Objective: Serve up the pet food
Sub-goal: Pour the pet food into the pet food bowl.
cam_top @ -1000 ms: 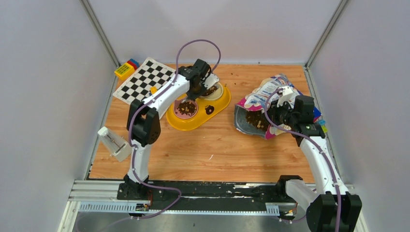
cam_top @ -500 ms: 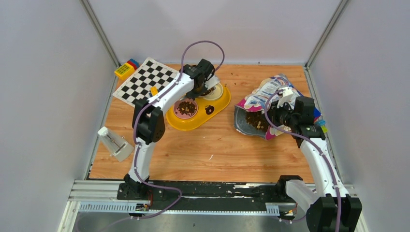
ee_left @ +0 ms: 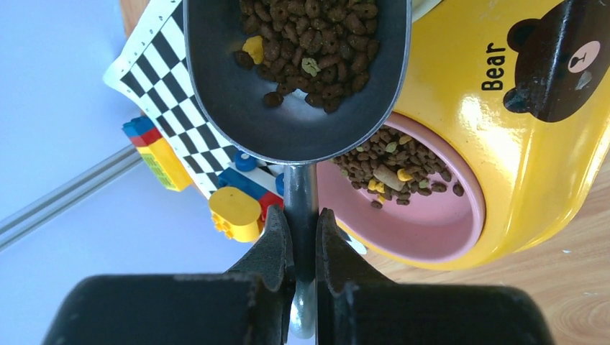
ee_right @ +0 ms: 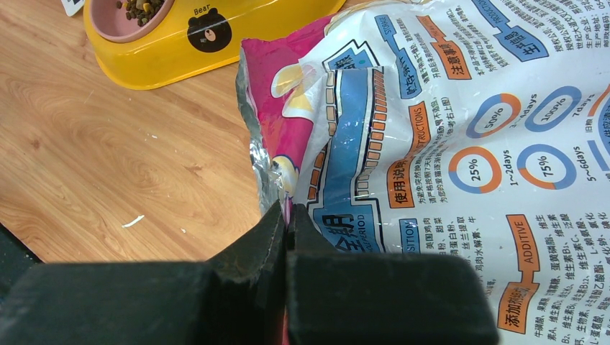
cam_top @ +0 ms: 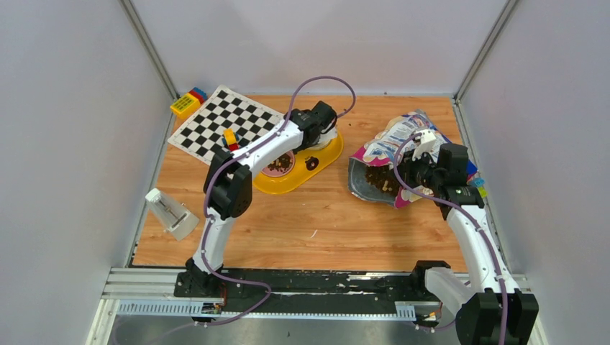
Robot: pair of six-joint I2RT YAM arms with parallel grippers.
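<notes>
1. Table (cam_top: 316,223): wooden top. Bag station at right, feeder station centre-far.

2. Bag (cam_top: 395,135): lies on its side at far right, mouth open toward near-left, kibble (cam_top: 380,180) visible inside. The right gripper (ee_right: 287,215) has its fingers pressed together on the bag's foil edge, pinching it, w/ no gap btwn them.

3. Feeder (cam_top: 284,185): yellow double-bowl unit w/ a bear print, long axis running near-left to far-right. Its pink bowl (ee_left: 439,230), the near-left one, already holds a layer of kibble. The far-right bowl is hidden under the left wrist in the overhead view, so we cannot tell its contents.

4. Checkerboard (cam_top: 216,122): flat, left of the feeder, w/ toy blocks (ee_left: 234,212) at its near-right corner.

5. Scoop (ee_left: 288,126): grey and loaded. The left gripper (ee_left: 302,230) clamps its thin handle, jaws nearly closed around it. The scoop's long axis runs straight out from the jaws. Pan approx. level, load settled in it.

6. Kibble locations: scoop pan, pink bowl, bag mouth.

Key relation: in the left wrist view the pink bowl sits below the pan, just right of the handle. The left arm is over the feeder and the right arm is well apart from it. We judge the pour needs a roll about the handle axis, w/ the pan first centred over the chosen bowl.
</notes>
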